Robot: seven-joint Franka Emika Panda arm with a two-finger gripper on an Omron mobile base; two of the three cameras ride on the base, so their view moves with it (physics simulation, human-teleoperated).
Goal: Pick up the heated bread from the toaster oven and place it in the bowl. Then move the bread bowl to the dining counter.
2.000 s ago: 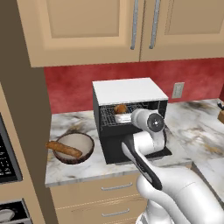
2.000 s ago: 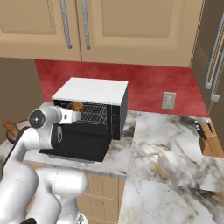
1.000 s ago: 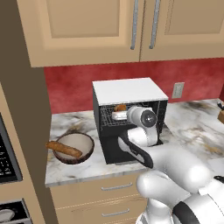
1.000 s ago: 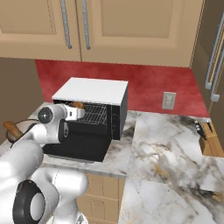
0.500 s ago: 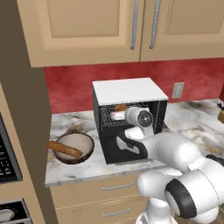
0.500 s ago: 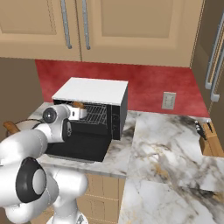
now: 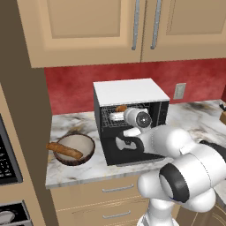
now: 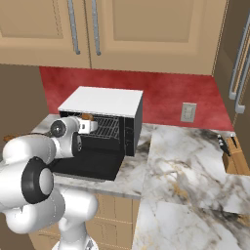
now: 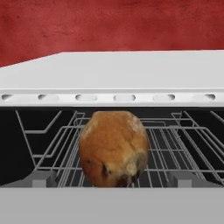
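While the claw hangs released at the oven's mouth, the bread sits on the rack dead ahead, with the bowl at the oven's nine o'clock on the worktop.

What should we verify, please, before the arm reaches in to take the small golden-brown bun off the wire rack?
1. Drop-down door of the boxy black toaster oven is down: ok.
2. Small golden-brown bun sits on the wire rack, centred ahead of the hand: ok.
3. Jaws open: ok by their setting; the frames do not show the gap.
4. Jaws level with the bun: cannot tell.
5. Shallow dark brown bowl is free for the bun: not ok, a long brown baguette stick lies across it.
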